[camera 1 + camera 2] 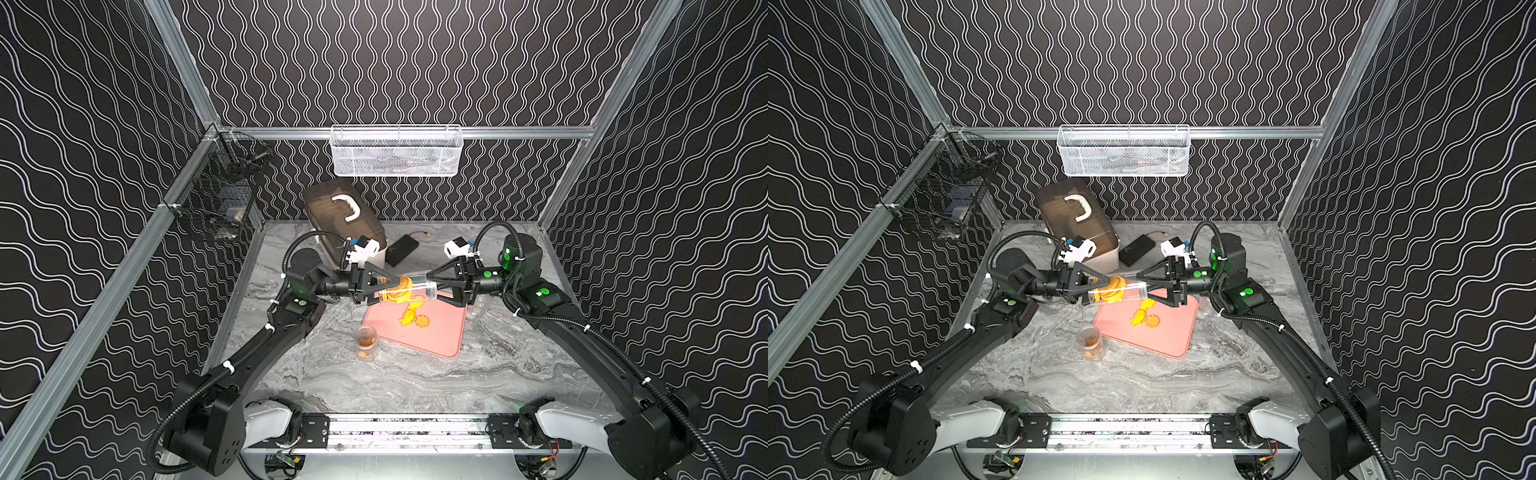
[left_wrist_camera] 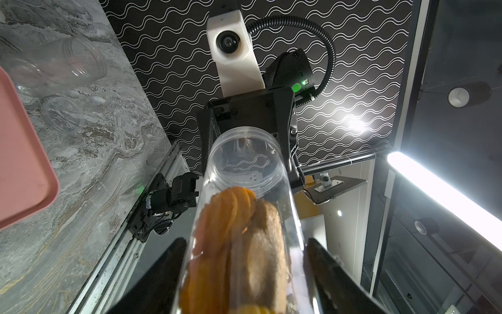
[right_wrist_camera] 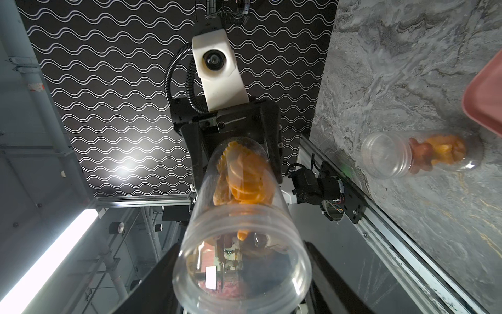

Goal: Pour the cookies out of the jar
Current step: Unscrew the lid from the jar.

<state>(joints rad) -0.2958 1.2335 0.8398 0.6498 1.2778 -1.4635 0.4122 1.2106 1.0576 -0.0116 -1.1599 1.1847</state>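
Clear plastic jar (image 1: pixel 417 289) sideways above pink tray (image 1: pixel 440 332) | left end effector (image 1: pixel 384 291) clamped on base; right end effector (image 1: pixel 432 286) pinching mouth | cookies (image 1: pixel 401 289) bunched inside

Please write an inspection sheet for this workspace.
Surface: grey marbled tabletop with pink square tray.
Job's things: clear plastic jar held roughly level; yellow-orange cookies inside; loose cookies on the tray.
Clutter: small clear jar of cookies standing; empty clear jar lying; brown lidded box; black flat pack.
Grippers: left gripper shut on the jar's base end, right gripper on its mouth end.
Cables: black corrugated conduits along both arms.
Surroundings: white mesh basket, black wire basket, patterned walls.
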